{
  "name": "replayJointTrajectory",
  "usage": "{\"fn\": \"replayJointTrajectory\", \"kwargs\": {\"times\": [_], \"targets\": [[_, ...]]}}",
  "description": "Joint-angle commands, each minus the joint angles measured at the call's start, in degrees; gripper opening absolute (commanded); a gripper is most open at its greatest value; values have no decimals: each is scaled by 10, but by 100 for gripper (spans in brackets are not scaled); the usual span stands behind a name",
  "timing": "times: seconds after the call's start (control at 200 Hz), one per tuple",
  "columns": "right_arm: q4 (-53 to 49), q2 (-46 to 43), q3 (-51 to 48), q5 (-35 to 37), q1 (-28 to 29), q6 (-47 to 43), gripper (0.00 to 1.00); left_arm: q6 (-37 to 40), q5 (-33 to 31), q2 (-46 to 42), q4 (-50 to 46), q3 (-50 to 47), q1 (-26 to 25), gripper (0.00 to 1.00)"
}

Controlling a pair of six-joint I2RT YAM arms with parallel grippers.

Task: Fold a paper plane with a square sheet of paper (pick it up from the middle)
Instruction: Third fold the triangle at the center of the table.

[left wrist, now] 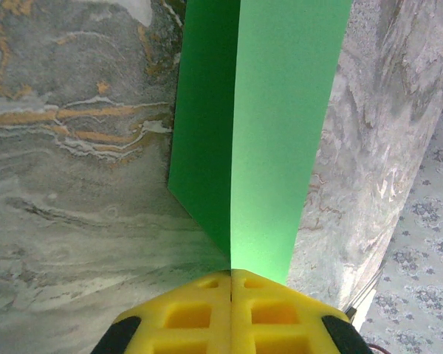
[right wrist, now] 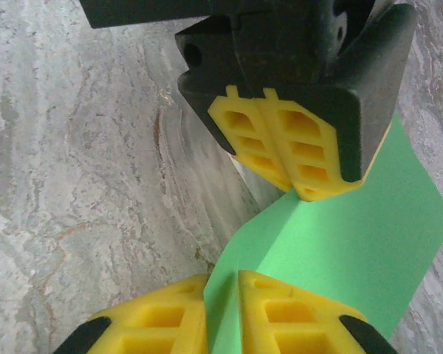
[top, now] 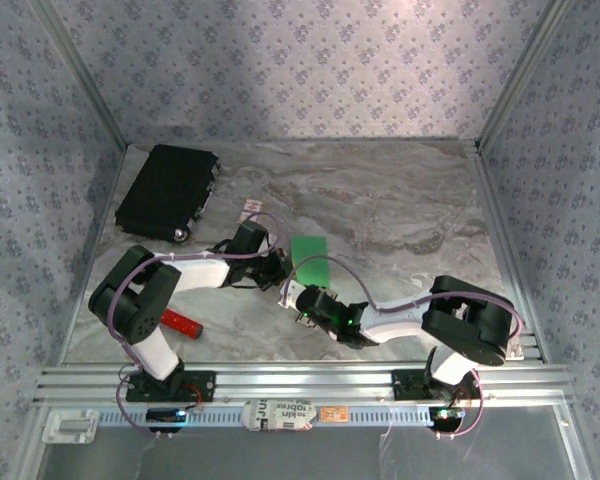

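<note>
Two grippers hold or close on your creased square sheet of paper [top: 308,250] mid-table [top: 410,215]: left gripper [left wrist: 230,274] clamps it, right gripper [right wrist: 222,289] is still closing. Black case [top: 167,190], white card [top: 250,208] and red tool [top: 183,323] lie leftward, untouched; sticker [top: 280,413] print unreadable.

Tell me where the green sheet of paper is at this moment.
In the top view the square sheet of paper sits near the centre of the table, creased, pinched by the left gripper, with the right gripper still closing on it, right of the black case.
</note>
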Motion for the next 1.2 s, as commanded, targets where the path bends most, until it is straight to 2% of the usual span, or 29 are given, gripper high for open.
{"fn": "replayJointTrajectory", "kwargs": {"times": [0.0, 0.36, 0.48, 0.555, 0.655, 0.695, 0.884, 1.064, 1.194], "targets": [[7, -3, 3, 14, 3, 8, 14, -7, 6, -13, 6, -4, 0, 0], [-8, -11, 3, 11, 0, 25, 5, -12, -6, -16, 6, -12, 3, 1], [-20, -20, 1, -8, -7, 46, 4, -9, -21, -31, -12, -15, 8, 21], [-33, -29, 0, -41, -18, 68, 4, -6, -41, -50, -32, -18, 13, 39], [-56, -40, 1, -137, -38, 84, 4, 5, -66, -77, -67, -19, 21, 51], [-64, -40, 4, -157, -43, 84, 3, 12, -72, -85, -80, -16, 26, 53], [-81, -42, 8, -245, -78, 125, 2, 25, -60, -104, -82, -10, 44, 52], [-95, -51, 15, -313, -102, 155, 1, 45, -30, -89, -80, 24, 45, 35], [-139, -50, 39, -398, -142, 200, 1, 58, -20, -74, -83, 49, 44, 26]]}}
